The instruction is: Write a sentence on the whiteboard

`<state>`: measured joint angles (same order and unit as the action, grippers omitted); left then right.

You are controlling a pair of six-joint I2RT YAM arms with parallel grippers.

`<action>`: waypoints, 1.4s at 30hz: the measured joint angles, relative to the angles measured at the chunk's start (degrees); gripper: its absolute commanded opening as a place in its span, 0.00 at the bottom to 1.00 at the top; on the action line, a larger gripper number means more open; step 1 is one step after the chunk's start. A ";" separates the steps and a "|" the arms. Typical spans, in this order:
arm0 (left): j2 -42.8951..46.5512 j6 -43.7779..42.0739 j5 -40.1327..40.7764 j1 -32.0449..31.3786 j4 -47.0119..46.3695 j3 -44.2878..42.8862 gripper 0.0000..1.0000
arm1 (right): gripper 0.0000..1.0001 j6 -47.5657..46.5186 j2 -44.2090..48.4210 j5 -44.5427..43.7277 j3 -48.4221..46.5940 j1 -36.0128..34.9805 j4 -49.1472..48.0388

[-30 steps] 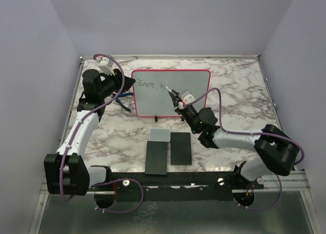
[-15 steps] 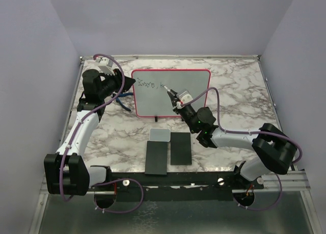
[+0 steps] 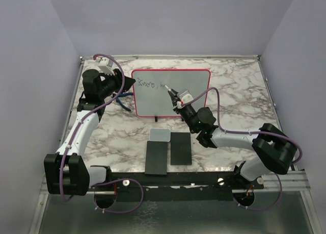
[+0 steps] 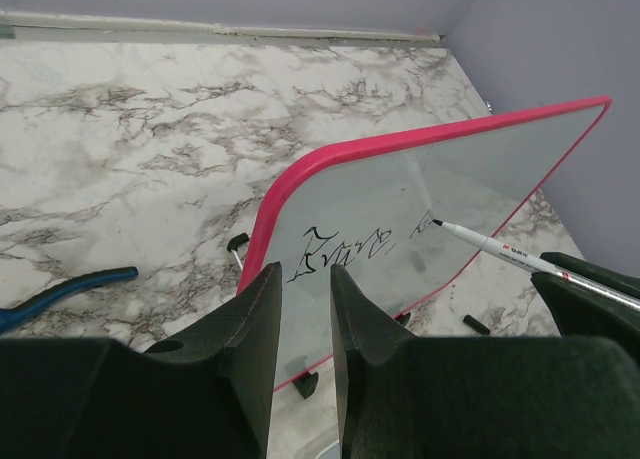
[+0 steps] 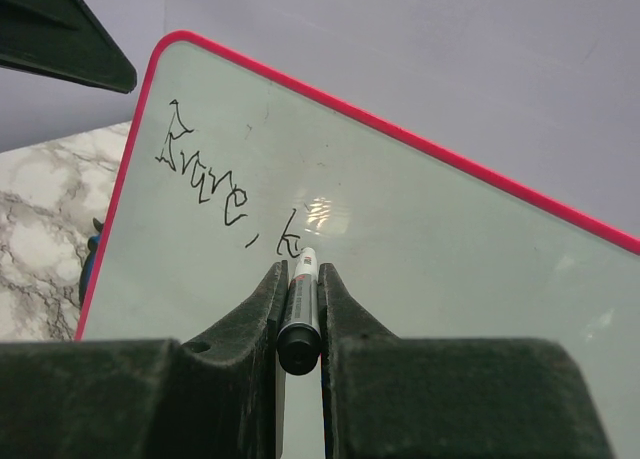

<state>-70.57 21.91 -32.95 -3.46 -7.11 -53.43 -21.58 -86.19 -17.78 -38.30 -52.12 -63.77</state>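
Two claws work at the whiteboard [image 3: 193, 99], which stands on its small black feet at the upper centre of the marble worktop [image 3: 239, 91] in the top view. The left claw [image 4: 305, 277] hovers by the board's left edge, and the pink rim runs down behind its left finger. The right claw [image 5: 300, 284] grips a marker [image 5: 300, 319], pinched between both fingers and pointing at the board face. The marker's tip meets the board just right of the last stroke of the sentence [image 5: 210, 174], a short run of dark handwriting in the board's upper left part. Below the board in the top view, a grey-white pad [image 3: 160, 134] lies against the upper end of two black slabs [image 3: 156, 157], which lie side by side. At the lower left of the left wrist view, a thin blue item [image 4: 60, 291] lies on the worktop.
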 measured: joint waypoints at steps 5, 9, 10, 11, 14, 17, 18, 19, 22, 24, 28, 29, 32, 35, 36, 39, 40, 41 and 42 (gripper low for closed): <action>0.00 0.00 0.00 0.00 0.00 0.00 0.27 | 0.01 -0.55 0.04 -0.57 0.02 0.00 -0.57; 0.00 0.00 0.00 0.00 0.00 0.00 0.27 | 0.01 -0.66 0.04 -0.74 0.02 0.00 -0.85; 0.00 0.00 0.00 0.00 0.00 0.00 0.27 | 0.01 -0.79 0.04 -0.72 0.02 0.00 -0.83; 0.00 0.00 0.00 0.00 0.00 0.00 0.27 | 0.01 -0.83 0.04 -0.72 0.02 0.00 -0.83; 0.00 0.00 0.00 0.00 0.00 0.00 0.27 | 0.01 -0.94 0.04 -0.68 0.02 0.00 -0.81; 0.00 -0.02 0.00 0.00 0.00 0.00 0.27 | 0.01 -0.94 0.04 -0.63 0.00 0.00 -0.79; 0.00 0.00 0.00 0.00 0.00 0.00 0.27 | 0.01 -0.94 0.04 -0.61 0.00 0.00 -0.76; 0.02 0.00 0.00 0.00 0.00 0.00 0.27 | 0.01 -0.94 0.04 -0.61 0.00 0.00 -0.76; 0.02 -0.02 0.00 0.00 0.00 0.00 0.27 | 0.01 -0.94 0.04 -0.57 0.00 0.00 -0.74; 0.02 -0.02 0.00 0.00 0.00 0.00 0.27 | 0.01 -0.94 0.04 -0.55 0.00 0.00 -0.74; 0.09 -0.04 0.00 0.00 0.00 0.00 0.27 | 0.01 -0.94 0.04 -0.22 -0.02 0.00 -0.72; 0.09 -0.04 0.00 0.00 0.00 0.00 0.27 | 0.01 -0.94 0.04 -0.07 -0.02 0.00 -0.72; 0.09 -0.04 0.00 0.00 0.00 0.00 0.27 | 0.01 -0.94 0.02 0.28 -0.02 0.00 -0.72; 0.09 -0.04 0.00 0.00 0.00 0.00 0.27 | 0.01 -0.94 -0.15 0.59 -0.13 0.00 -0.68; 0.09 -0.04 0.00 0.00 0.00 0.00 0.27 | 0.01 -0.94 -0.17 0.66 -0.20 0.00 -0.66; 0.09 -0.04 0.00 0.00 0.00 0.00 0.27 | 0.01 -0.94 -0.39 0.87 -0.39 0.00 -0.44; 0.09 -0.04 0.00 0.00 0.00 0.00 0.27 | 0.01 -0.94 -0.44 0.98 -0.48 0.00 -0.39; 0.09 -0.04 0.00 0.00 0.00 0.00 0.27 | 0.01 -0.94 -0.50 1.03 -0.57 0.00 -0.37; 0.09 -0.04 0.00 0.00 0.00 0.00 0.27 | 0.01 -0.94 -0.55 1.11 -0.61 0.00 -0.37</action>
<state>-70.48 21.87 -32.95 -3.46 -7.11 -53.43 -22.52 -86.74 -16.67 -38.92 -52.12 -64.14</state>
